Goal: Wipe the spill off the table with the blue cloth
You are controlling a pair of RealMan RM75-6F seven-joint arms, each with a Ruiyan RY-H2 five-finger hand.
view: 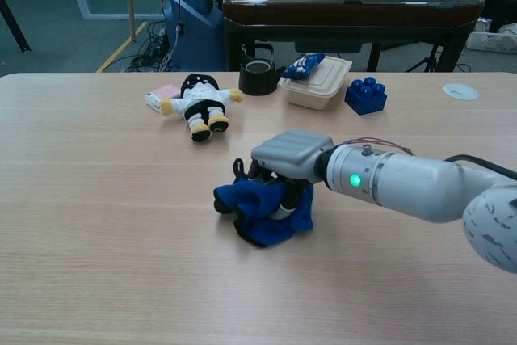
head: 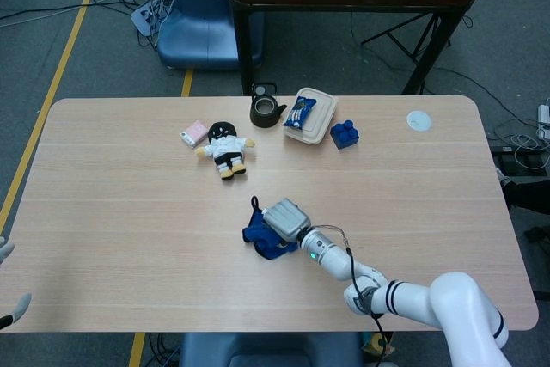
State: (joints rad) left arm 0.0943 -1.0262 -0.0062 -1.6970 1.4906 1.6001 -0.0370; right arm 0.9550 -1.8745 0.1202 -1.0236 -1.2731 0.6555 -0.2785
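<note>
Right hand [view: 287,163] lay palm-down on the blue cloth [view: 262,209], fingers curled into the bunched fabric and gripping it against the table [view: 97,224]. The cloth sat near the table's middle, toward the robot's edge, crumpled into a lump with one dark corner sticking up beside the hand (seen from the head view, hand [head: 286,217] covered most of the cloth [head: 262,238]). A green light glowed on the wrist behind the hand. No wet patch could be made out on the wood around the cloth.

Left hand [head: 9,298] showed only as pale fingertips at the far left edge of the head view, off the table's near corner; whether it was spread or curled could not be told.

Farther back on the table, well apart from the cloth: a small doll [view: 196,103] in black and white lying flat, a pink box [view: 161,96] touching or just beside its arm, a dark teapot [view: 258,70], a beige lidded container [view: 321,85] with a blue packet [view: 305,65] on top, and a blue building block [view: 365,94] just beside the container. A small white disc [view: 460,91] lay near the far right corner.
</note>
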